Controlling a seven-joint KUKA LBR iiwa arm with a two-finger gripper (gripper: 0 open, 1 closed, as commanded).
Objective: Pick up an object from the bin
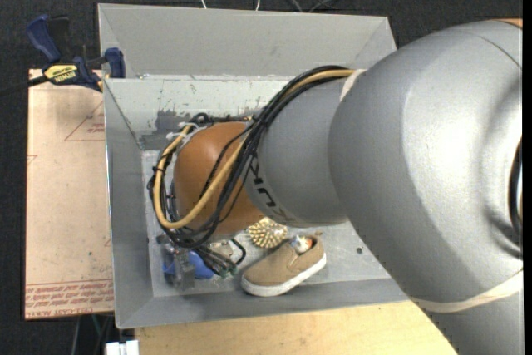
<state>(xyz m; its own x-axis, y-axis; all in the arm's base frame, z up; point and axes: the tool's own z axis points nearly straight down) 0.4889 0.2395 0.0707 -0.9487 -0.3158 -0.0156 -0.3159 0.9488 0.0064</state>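
Grey arm (416, 170): nearest the lens, reaching into the bin (125, 179). Claw (177, 258): low by a small blue object (196, 267); whether open or closed cannot be told. Tan slip-on shoe (283, 270): near the claw, toward the arm. Cream spiky ball (266, 234): touching the shoe.

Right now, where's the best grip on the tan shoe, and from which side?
Probably the shoe across its midsection, coming from above. It seems to lie sole-down and is long and narrow, so its two sides give opposing faces. The spiky ball crowds its far side.
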